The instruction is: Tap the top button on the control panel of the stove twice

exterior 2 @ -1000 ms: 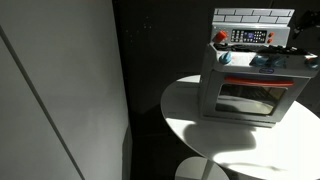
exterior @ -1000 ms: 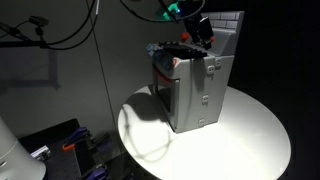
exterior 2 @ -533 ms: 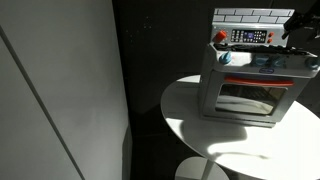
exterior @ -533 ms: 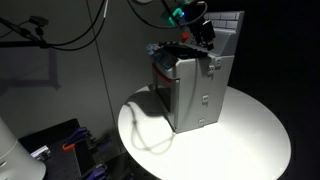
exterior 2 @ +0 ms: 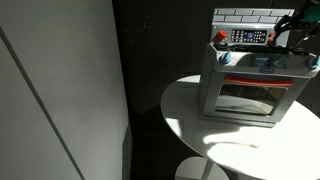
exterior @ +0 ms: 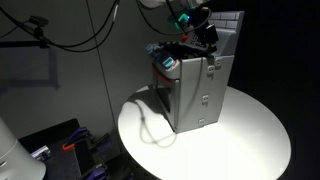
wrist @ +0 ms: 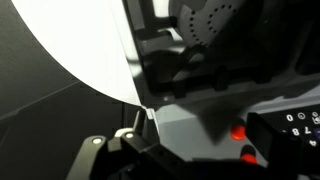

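The small grey stove stands on a round white table and also shows in an exterior view. Its control panel is a small patch on the tiled back wall, above the dark cooktop. My gripper hangs over the cooktop just right of the panel, close to the back wall; it also shows in an exterior view. In the wrist view, two red buttons glow on a grey face, with dark gripper parts around them. The jaws are open.
The round white table carries the stove and shows in both exterior views. A red knob sits left of the panel. Small blue knobs sit on the stove's front edge. Cables hang at the left.
The gripper has come down a little over the cooktop's right side and shifted a little left, closer to the control panel. The stove has not moved.
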Motion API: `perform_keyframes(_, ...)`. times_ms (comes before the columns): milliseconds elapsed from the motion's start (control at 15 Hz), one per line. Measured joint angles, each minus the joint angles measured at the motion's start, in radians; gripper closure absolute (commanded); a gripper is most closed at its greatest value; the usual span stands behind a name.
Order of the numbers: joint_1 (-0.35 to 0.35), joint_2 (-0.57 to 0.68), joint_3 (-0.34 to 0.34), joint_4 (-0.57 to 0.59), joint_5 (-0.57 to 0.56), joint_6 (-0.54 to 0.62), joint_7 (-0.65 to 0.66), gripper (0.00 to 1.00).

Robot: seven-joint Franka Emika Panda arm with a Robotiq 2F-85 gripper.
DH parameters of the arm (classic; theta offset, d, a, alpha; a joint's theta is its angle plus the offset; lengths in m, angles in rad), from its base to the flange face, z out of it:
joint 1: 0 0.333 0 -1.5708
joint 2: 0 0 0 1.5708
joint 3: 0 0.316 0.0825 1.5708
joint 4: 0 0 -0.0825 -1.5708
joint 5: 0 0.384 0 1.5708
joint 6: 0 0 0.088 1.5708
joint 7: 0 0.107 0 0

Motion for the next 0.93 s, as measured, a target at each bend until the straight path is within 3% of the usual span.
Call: perform_keyframes(933, 0.036, 0.073, -0.035, 0.086, 0.000, -0.007, 0.027, 0.00)
